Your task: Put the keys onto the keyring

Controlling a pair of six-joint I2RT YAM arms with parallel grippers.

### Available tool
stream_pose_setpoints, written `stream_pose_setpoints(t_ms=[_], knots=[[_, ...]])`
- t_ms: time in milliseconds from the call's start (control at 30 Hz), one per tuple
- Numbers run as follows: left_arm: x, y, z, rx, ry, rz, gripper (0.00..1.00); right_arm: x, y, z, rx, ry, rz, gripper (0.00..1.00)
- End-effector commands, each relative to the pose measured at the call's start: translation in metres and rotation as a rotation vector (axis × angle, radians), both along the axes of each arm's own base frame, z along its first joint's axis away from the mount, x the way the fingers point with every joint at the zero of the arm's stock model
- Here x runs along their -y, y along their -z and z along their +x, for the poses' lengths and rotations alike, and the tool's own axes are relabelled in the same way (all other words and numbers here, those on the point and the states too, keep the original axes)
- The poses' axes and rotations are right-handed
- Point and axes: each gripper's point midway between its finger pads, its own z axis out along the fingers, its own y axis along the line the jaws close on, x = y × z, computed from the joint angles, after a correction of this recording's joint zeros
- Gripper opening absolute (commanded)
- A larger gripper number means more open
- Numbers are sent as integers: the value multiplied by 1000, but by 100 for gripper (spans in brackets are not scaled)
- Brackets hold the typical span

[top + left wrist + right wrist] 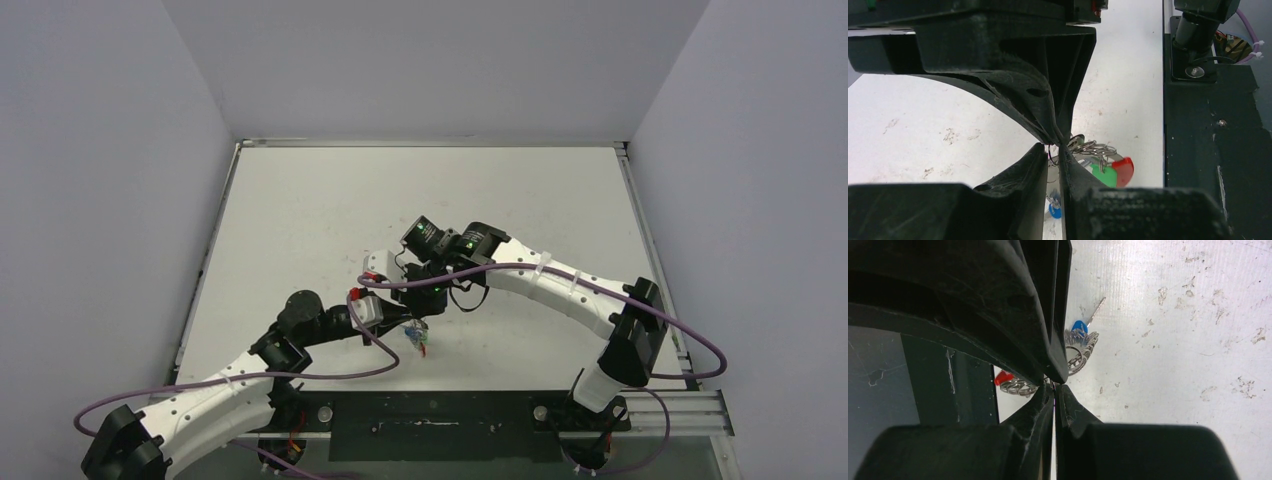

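The keyring, a silvery coil with a red section, hangs just past both sets of fingertips, and its coil shows in the right wrist view too. A green key lies against the red section and a blue key dangles lower. The blue key is also in the right wrist view. My left gripper is closed to a narrow slit with a thin wire loop caught at its tips. My right gripper is shut, tip to tip against the left one. The bundle hangs under both grippers.
The two arms meet over the middle of the white table. A black base strip runs along the near edge and also shows in the left wrist view. Purple cables loop over both arms. Grey walls enclose three sides.
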Motion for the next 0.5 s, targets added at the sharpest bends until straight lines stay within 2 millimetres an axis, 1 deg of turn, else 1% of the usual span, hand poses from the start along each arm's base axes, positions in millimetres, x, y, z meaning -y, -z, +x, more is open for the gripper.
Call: stream_pose_setpoints(t_ms=[0,200,267,400,467], knots=[[4,-13,2,31,5,-33,13,-13,-23,0,25,-11,83,0],[4,-8,3,27,3,-17,14,-13,-24,-2,25,-17,84,0],[5,-7,3,27,6,-12,13,-14,-24,-3,24,-19,86,0],[5,-3,3,25,12,12,0,-15,-25,-2,30,-21,93,0],[5,-2,3,29,14,20,0,-15,-25,-1,38,-20,94,0]])
